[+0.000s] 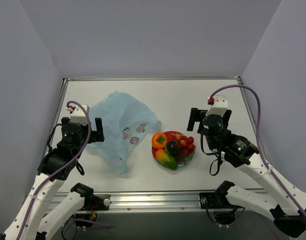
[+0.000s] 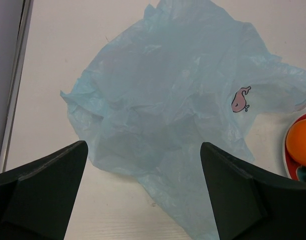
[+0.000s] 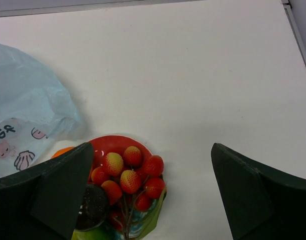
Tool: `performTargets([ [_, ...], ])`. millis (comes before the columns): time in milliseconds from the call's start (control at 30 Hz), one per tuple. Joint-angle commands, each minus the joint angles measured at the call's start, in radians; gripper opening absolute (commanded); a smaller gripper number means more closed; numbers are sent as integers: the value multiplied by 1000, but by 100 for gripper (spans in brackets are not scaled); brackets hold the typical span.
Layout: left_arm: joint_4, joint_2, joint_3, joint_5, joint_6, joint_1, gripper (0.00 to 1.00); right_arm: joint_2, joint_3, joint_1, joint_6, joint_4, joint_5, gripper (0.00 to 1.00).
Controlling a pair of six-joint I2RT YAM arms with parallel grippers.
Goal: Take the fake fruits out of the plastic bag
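The light-blue plastic bag (image 1: 122,127) lies crumpled and flat on the table, left of the red plate (image 1: 189,156). On the plate sit the orange fruit (image 1: 159,140), the mango (image 1: 166,160), the dark purple ball (image 1: 172,146) and the red berries (image 1: 185,142). My left gripper (image 1: 96,130) is open and empty at the bag's left edge; the left wrist view shows the bag (image 2: 178,100) between its jaws. My right gripper (image 1: 210,118) is open and empty, right of the plate. The right wrist view shows the berries (image 3: 130,177), the ball (image 3: 94,206) and the plate (image 3: 113,142).
White side walls stand close on the left and right. A metal rail (image 1: 153,200) runs along the near table edge. The table's back edge (image 1: 153,78) meets the rear wall.
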Motion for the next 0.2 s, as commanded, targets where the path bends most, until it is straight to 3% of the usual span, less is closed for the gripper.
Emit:
performTargets([
  [0, 1, -28, 19, -34, 3, -2, 94, 21, -12, -3, 6, 12, 24, 100],
  [167, -2, -36, 21, -84, 7, -2, 94, 151, -3, -4, 9, -7, -21, 100],
])
